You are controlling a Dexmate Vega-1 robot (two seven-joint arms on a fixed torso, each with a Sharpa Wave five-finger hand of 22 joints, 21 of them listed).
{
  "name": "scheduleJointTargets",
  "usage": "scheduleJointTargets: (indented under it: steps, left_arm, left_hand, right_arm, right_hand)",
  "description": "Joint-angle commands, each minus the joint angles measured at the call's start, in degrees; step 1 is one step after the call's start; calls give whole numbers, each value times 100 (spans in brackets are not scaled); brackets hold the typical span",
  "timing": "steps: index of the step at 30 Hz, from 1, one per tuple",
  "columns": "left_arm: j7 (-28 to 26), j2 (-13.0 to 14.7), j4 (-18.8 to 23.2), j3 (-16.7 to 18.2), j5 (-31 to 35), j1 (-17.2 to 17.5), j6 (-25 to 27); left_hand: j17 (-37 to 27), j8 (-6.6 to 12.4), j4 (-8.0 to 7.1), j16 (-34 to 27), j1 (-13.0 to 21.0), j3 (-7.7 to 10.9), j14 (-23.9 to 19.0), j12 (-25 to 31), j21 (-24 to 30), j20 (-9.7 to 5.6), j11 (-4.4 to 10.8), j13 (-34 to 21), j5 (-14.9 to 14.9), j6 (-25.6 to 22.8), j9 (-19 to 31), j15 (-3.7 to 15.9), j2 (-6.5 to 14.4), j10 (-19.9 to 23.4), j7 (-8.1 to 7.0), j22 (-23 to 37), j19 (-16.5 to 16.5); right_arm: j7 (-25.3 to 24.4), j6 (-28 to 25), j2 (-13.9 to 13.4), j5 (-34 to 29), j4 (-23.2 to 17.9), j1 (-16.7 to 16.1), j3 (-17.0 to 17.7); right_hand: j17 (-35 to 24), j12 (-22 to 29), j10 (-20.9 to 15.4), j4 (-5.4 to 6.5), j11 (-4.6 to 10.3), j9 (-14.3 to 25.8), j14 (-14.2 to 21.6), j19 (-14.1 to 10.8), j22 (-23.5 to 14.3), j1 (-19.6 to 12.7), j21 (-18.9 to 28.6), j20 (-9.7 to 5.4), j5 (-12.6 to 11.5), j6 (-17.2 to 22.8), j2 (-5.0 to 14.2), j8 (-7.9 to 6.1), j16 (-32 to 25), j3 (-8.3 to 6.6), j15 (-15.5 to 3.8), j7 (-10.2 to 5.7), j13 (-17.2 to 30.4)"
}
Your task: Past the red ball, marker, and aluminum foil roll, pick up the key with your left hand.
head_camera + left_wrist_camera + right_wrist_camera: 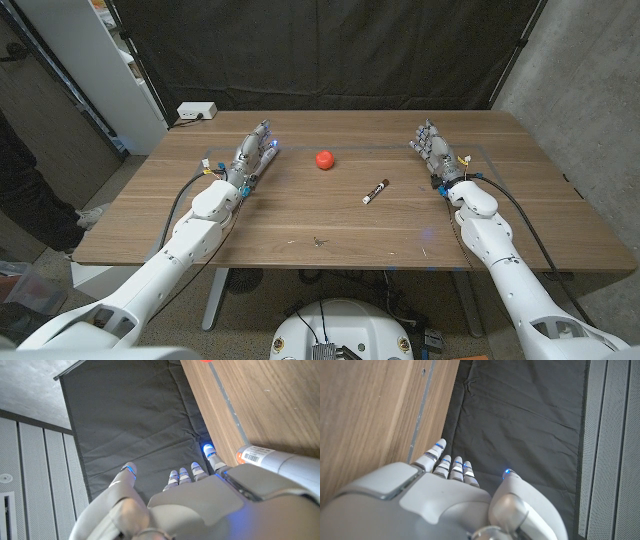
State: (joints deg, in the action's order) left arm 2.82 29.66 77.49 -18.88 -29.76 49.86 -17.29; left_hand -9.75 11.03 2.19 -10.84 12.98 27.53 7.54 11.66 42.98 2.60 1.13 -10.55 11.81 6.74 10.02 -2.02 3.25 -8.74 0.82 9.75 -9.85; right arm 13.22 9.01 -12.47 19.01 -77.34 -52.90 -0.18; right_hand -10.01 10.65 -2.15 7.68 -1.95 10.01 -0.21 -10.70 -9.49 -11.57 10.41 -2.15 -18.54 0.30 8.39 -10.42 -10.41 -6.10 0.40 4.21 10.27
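- A wooden table (pixel 300 215) with a rectangular top stood on pale legs (pixel 214 298).
- A black curtain (pixel 320 50) hung creased behind the table's far edge.
- A white shelf unit (pixel 115 60) stood at the far left, beside the curtain.
- A white power box (pixel 197 111) rested on the table's far left corner.
- A grey concrete wall (pixel 585 90) rose at right.
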Motion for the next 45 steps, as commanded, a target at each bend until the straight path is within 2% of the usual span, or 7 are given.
scheduleJointTargets:
  steps: [1, 14, 23, 25, 36, 39, 45]
  left_arm:
    - [118, 176, 155, -9, 399, 13, -112]
    - [123, 333, 296, -44, 901, -53, -233]
    - [178, 463, 465, -82, 1217, -128, -223]
    - [196, 489, 512, -88, 1275, -140, -220]
    - [390, 691, 784, -122, 1573, -200, -186]
    - [428, 751, 870, -112, 1637, -203, -164]
    - [538, 927, 1101, -99, 1808, -199, -105]
  left_hand:
    - [-22, 36, 169, -23, 198, 45, -24, 19, -65, 93, -27, -26, -35, 10, 18, -21, -23, 8, 37, 38, -336]
    - [-37, 61, 540, -53, 633, 139, -173, 75, -165, 208, 88, -50, -72, -80, 23, -66, -70, 139, 88, 59, -323]
    - [-44, 90, 759, -39, 1003, 195, -191, 106, -241, 164, 237, -72, -87, -195, 28, 25, -130, 227, -59, 68, -291]
    - [-45, 95, 784, -41, 1074, 202, -202, 112, -257, 167, 304, -76, -88, -213, 29, 36, -148, 246, -82, 69, -287]
    - [-48, 100, 838, -31, 1332, 195, -200, 113, -306, 129, 391, -88, -63, -247, 32, 90, -278, 260, -154, 68, -243]
    - [-48, 106, 847, -27, 1486, 179, -195, 114, -343, 162, 487, -93, -32, -273, 34, 70, -373, 272, -246, 68, -239]
    - [-50, 124, 846, -40, 1807, 138, -243, 138, -394, 210, 513, -103, 60, -348, 41, 52, -553, 345, -361, 71, -185]
  right_arm:
    - [211, -79, 288, -303, -52, -66, 305]
    - [265, -91, 417, -433, -41, -49, 411]
    - [288, -60, 474, -479, 14, -19, 442]
    - [292, -48, 481, -487, 19, -15, 449]
    - [302, -26, 509, -500, 61, -3, 483]
    - [308, -17, 517, -499, 73, 1, 489]
    - [315, 0, 525, -501, 88, 6, 498]
  right_hand:
    - [-22, 22, -5, 25, -53, 32, -53, -51, -7, -47, 34, -69, 1, -11, 42, -36, -26, -37, -4, 49, 24]
    - [-23, 22, -7, 22, -57, 33, -52, -54, -7, -44, 34, -67, 11, -7, 32, -38, -26, -44, -1, 50, 24]
    - [-23, 23, -8, 21, -53, 33, -51, -55, -7, -40, 34, -66, 17, -8, 28, -38, -26, -49, 4, 49, 24]
    - [-23, 22, -8, 21, -56, 33, -51, -55, -7, -39, 34, -67, 18, -9, 27, -38, -26, -49, 5, 55, 24]
    - [-25, 22, -9, 22, -53, 34, -46, -55, -7, -31, 33, -67, 27, -5, 21, -39, -28, -55, 3, 52, 24]
    - [-25, 24, -13, 22, -53, 34, -46, -56, -7, -29, 33, -65, 29, -7, 20, -38, -29, -57, 6, 54, 24]
    - [-25, 24, -15, 21, -62, 34, -45, -55, -7, -26, 33, -65, 34, -4, 17, -40, -28, -61, 5, 56, 25]
